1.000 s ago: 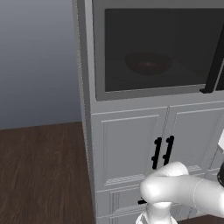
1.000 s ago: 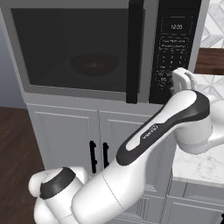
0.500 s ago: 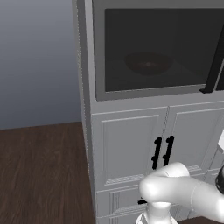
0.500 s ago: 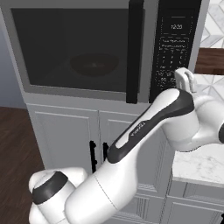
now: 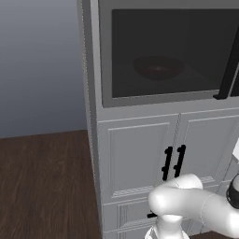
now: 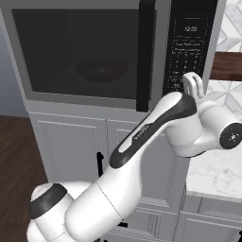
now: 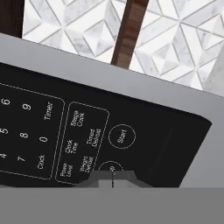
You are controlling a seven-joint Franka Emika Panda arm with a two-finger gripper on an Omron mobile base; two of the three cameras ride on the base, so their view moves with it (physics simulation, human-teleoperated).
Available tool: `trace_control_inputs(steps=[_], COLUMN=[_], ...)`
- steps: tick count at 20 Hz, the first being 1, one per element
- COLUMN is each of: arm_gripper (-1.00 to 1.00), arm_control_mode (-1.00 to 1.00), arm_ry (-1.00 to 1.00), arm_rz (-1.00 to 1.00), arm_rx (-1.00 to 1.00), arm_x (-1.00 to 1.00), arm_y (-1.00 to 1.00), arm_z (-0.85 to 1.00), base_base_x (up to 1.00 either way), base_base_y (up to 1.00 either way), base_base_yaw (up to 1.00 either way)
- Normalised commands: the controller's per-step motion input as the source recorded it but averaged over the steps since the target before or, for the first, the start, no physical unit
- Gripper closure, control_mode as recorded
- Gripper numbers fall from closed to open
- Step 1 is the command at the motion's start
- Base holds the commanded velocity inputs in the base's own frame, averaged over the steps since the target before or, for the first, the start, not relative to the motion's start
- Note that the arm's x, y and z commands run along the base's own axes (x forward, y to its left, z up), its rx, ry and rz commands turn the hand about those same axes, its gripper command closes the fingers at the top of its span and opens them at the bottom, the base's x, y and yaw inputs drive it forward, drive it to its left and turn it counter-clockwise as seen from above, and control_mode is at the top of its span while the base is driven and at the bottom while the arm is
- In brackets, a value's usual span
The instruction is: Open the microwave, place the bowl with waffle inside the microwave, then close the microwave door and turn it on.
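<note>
- Bowl [image 6: 101,69] sits inside microwave [image 5: 158,51], door [image 6: 85,49] closed.
- My end effector [image 7: 113,180], fingers pressed together, aims at Start [image 7: 122,135] to press it.

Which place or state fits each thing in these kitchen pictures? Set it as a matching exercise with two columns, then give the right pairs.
Things:
1. bowl
2. microwave door
3. Start button
4. gripper

Places or states:
A. shut
B. close to the control panel
C. inside, behind dark glass
D. round, right of the keypad labels in the hand view

Pairs: 1-C, 2-A, 3-D, 4-B
</note>
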Motion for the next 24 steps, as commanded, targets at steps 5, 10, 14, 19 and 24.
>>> trace_control_inputs(steps=[5,10,14,19,24], arm_gripper=[1.00,1.00,1.00,1.00,1.00], arm_control_mode=[-1.00,-1.00,-1.00,-1.00,-1.00], arm_ry=[0.00,0.00,0.00,0.00,0.00], arm_rz=[-0.02,-0.02,-0.01,-0.02,-0.01], arm_rx=[0.06,0.08,0.09,0.07,0.04], arm_x=[0.42,0.40,0.53,0.33,-0.50], arm_y=[0.00,0.00,-0.06,-0.11,-0.17], arm_z=[-0.11,-0.12,-0.16,-0.16,0.00], base_base_x=[0.00,0.00,0.00,0.00,0.00], base_base_y=[0.00,0.00,0.00,0.00,0.00], base_base_yaw=[0.00,0.00,0.00,0.00,0.00])
